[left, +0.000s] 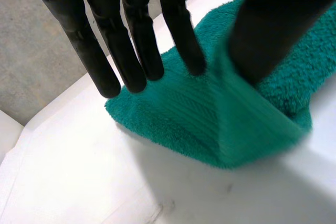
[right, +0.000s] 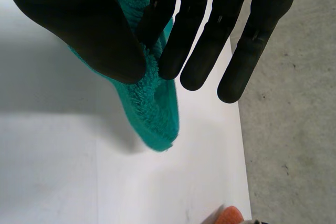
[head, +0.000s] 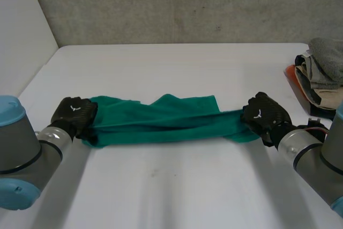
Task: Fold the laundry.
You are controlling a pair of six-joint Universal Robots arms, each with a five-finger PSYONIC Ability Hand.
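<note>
The two grey arms come in nearest, toward a teal towel that lies stretched in a long rumpled band across the middle of the white surface. The left hand is at the towel's left end and the right hand at its right end. In the head view both are dark shapes whose grip is hard to make out.

The left wrist view shows straight fingers lying on the towel's corner while the thumb pinches a raised fold against them. In the right wrist view the thumb and one finger nip the towel's narrow end, and the other fingers are straight and free.

Up close the cloth is looped terry with a flat woven stripe. Beyond the towel's right end, a pile of grey and beige cloths sits at the surface's edge on something orange, and the frame cuts it off. Farthest back is a rough concrete wall.
</note>
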